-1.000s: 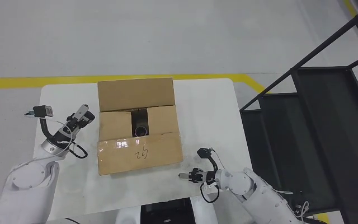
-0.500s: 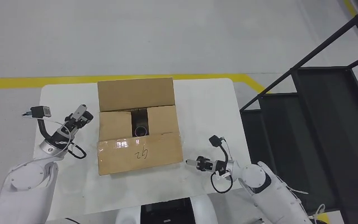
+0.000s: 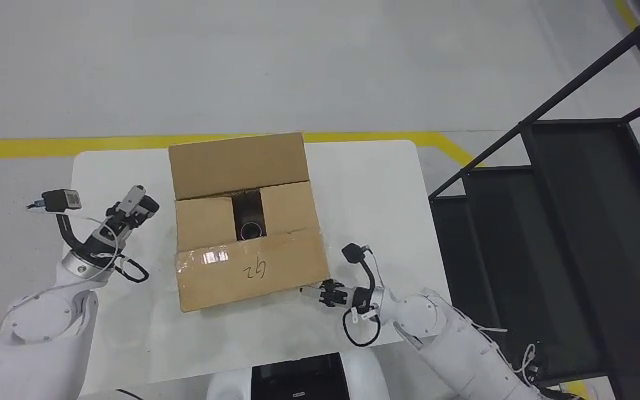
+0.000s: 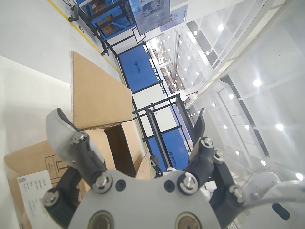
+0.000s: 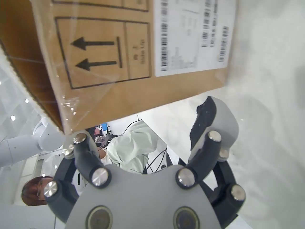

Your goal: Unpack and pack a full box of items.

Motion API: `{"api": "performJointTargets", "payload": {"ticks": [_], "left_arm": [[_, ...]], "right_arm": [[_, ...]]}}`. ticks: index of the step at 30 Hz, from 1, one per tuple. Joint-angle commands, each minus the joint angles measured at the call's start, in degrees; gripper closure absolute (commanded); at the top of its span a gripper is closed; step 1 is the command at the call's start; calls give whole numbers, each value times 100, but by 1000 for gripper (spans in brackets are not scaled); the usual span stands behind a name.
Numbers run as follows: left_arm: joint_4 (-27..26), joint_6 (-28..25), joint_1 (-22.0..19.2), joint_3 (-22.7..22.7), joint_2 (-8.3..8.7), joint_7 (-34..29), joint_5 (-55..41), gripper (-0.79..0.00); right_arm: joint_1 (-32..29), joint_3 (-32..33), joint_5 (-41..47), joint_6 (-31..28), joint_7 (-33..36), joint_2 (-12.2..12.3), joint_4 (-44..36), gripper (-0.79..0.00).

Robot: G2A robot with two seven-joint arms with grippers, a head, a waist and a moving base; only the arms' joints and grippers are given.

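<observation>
Top view: the cardboard box [image 3: 248, 262] stands mid-bench. Its far flap is thrown back and its near flap lies over the top. A dark round item [image 3: 250, 231] shows in the gap between the side flaps. The right claw [image 3: 312, 293] sits low at the box's near corner, touching it or just short of it. The left claw [image 3: 140, 206] hangs apart from the box's opposite side. With nothing bracing that side, a push from the right claw would likely slide or turn the box across the white bench [image 3: 375, 190] rather than lift a flap.

Left wrist view: the left claw is spread wide and empty. The box lies ahead of its tips, with the raised flap beyond. Closing in on this line, it could catch the flap's edge and fold it.

Right wrist view: the right claw is spread and empty, with the box's labelled side just ahead. One tip sits at the taped corner, though I cannot tell whether it makes contact; the other finger [image 5: 205, 120] is low by the bench. The upper tip could snag the tape or crush the corner.
</observation>
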Motion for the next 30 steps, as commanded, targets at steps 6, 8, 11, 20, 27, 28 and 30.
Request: {"api": "performJointTargets", "payload": {"ticks": [6,8,11,20,27,28,30], "left_arm": [[61,13,-34,47,-11,-5,-12,-785],[65,23,-57,38,-10,-24,11,-785],[75,30,-78,8,-6,-30,47,-785],[90,41,-125,63,-19,-10,71,-785],[95,42,-167,102,-27,-12,95,-785],[98,42,-166,92,-26,-20,99,-785],[99,41,-163,83,-25,-30,99,-785]], "right_arm": [[237,-308,91,-216,3,-93,19,-785],[265,-382,93,-245,82,-106,55,-785],[269,-458,37,-125,380,-99,124,-785],[29,-467,-341,354,754,-17,-54,-785],[4,-616,-595,570,638,-32,-44,-785],[-4,-640,-612,585,629,-35,-41,-785],[-1,-683,-669,604,586,-42,-14,-785]]}}
